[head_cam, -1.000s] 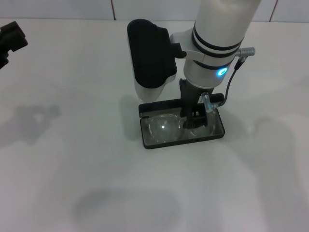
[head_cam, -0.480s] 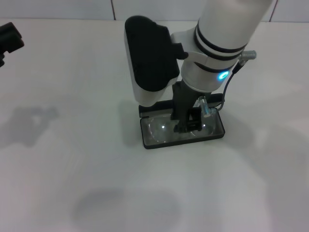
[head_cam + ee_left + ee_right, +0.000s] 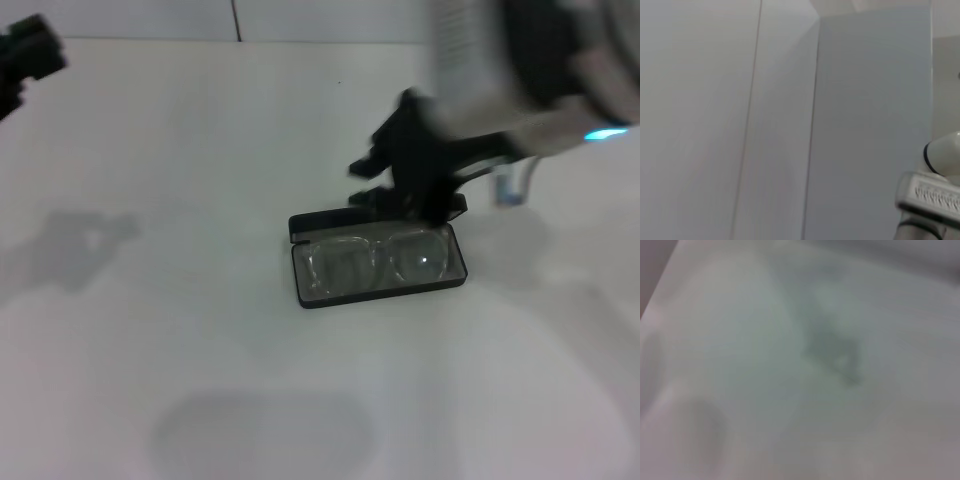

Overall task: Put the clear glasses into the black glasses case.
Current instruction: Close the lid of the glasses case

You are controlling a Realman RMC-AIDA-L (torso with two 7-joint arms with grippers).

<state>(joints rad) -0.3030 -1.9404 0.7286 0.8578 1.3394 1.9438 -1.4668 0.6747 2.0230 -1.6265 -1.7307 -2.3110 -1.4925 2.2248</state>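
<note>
Near centre of the white table [image 3: 150,330], you find the clear glasses [image 3: 375,258] lying inside the open black glasses case [image 3: 378,262], long axis left to right. Right gripper [image 3: 385,180] hangs just beyond the case's far edge, blurred; jaws look parted and empty. Left gripper [image 3: 28,62] sits at the far left; its jaw state you cannot tell. Lid closing falls to the nearer right arm.
</note>
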